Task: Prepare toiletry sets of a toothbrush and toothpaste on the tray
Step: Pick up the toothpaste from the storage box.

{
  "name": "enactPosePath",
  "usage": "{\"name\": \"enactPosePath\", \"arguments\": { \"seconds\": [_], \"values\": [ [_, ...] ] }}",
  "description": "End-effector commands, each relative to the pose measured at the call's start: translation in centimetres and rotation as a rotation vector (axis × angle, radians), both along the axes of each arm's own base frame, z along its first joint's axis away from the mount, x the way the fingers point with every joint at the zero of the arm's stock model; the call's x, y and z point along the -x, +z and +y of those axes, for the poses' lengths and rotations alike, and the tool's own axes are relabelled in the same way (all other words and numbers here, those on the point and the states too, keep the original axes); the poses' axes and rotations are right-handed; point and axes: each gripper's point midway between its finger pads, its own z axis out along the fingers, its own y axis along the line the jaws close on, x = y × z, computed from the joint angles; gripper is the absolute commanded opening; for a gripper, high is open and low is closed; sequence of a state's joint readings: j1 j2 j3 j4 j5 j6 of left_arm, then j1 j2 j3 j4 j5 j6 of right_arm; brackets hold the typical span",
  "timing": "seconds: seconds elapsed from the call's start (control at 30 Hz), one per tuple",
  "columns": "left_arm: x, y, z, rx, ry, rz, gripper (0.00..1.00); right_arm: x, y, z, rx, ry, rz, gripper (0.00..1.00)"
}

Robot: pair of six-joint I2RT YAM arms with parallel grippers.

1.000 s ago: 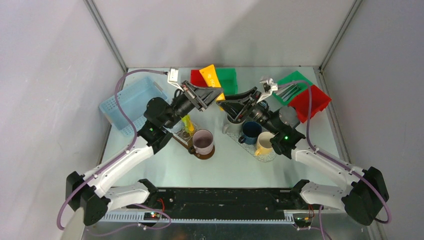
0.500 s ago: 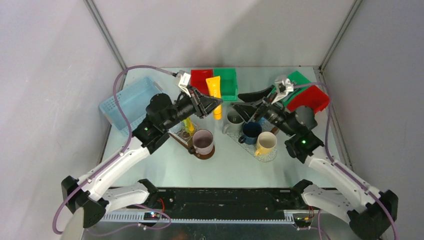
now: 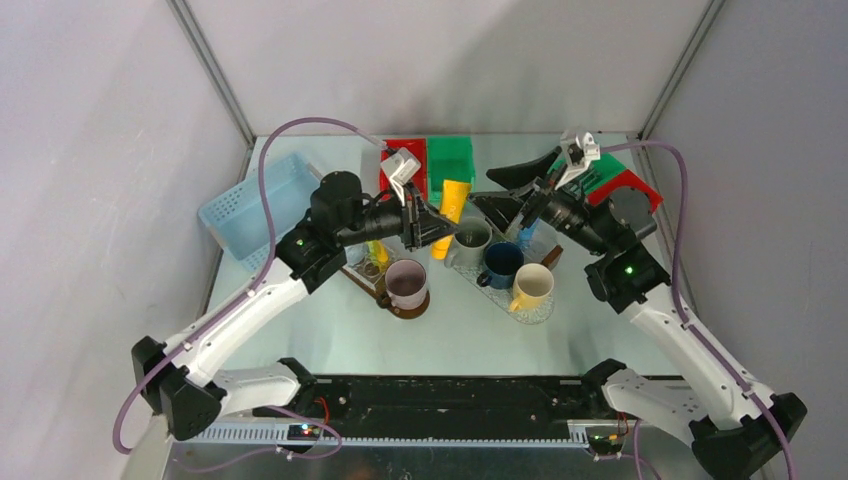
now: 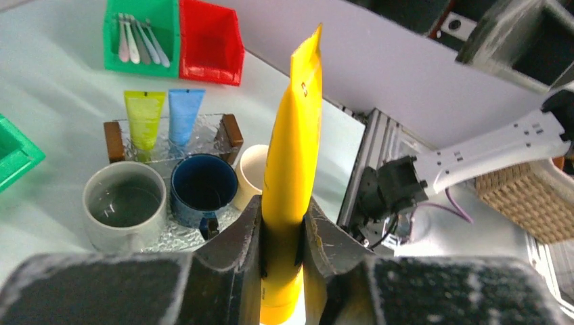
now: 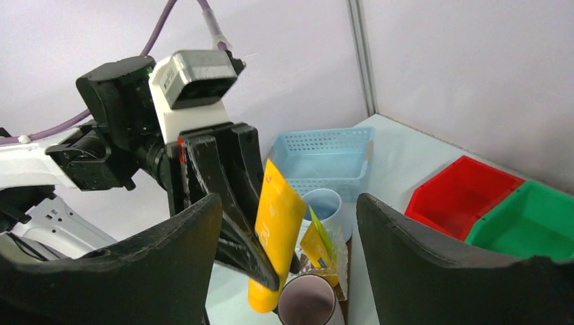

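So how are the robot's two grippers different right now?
The left gripper is shut on the orange tube; the right gripper holds nothing. The left gripper's jaws sit close together, squeezing the tube, while the right gripper's jaws stand wide apart. Both are black, two-fingered and point toward each other.

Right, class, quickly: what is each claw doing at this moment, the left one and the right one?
Left claw: closed on the orange tube.
Right claw: open, holding nothing.
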State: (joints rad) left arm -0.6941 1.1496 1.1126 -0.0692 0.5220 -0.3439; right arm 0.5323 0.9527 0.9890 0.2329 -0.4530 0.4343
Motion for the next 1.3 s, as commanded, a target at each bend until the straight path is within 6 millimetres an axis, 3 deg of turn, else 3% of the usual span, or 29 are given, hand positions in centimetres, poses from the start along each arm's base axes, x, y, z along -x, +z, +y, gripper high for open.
{"name": "enactPosePath", "arguments": {
  "seconds": [0.0,0.2,0.43,0.57,0.77,0.87,0.97,1.07,1.27],
  "values": [
    [2.0,2.3,-0.6,0.008,-0.123,-0.095,0.08,0.7,2.0,1.1,-0.008,0.074,-0.019,0.75],
    [2.7,2.3,-1.1,0.003,-0.160,-0.105,0.09,0.4,1.4,3.1,0.015,0.130,0.007,0.73],
    [3.2,2.4,-1.3,0.006,-0.183,-0.111,0.08,0.6,0.6,4.3,0.026,0.172,0.029,0.63],
    [3.4,2.6,-1.5,0.011,-0.195,-0.115,0.09,0.8,0.5,4.6,0.027,0.190,0.033,0.51],
    [3.8,2.8,-1.7,0.024,-0.215,-0.114,0.10,1.2,0.2,4.8,0.035,0.219,0.037,0.19],
    [3.8,2.8,-1.6,0.027,-0.210,-0.112,0.20,1.4,0.2,4.7,0.040,0.233,0.034,0.00],
    [3.7,2.5,-1.6,0.025,-0.201,-0.107,0.33,1.3,0.2,4.2,0.049,0.223,0.033,0.00],
    [3.4,2.5,-1.3,0.023,-0.174,-0.110,0.54,0.8,0.1,3.1,0.065,0.184,0.021,0.00],
    [1.8,2.4,-0.2,-0.001,-0.066,-0.113,0.77,-0.3,-0.1,-0.3,0.130,0.055,-0.029,0.00]
  ]
}}
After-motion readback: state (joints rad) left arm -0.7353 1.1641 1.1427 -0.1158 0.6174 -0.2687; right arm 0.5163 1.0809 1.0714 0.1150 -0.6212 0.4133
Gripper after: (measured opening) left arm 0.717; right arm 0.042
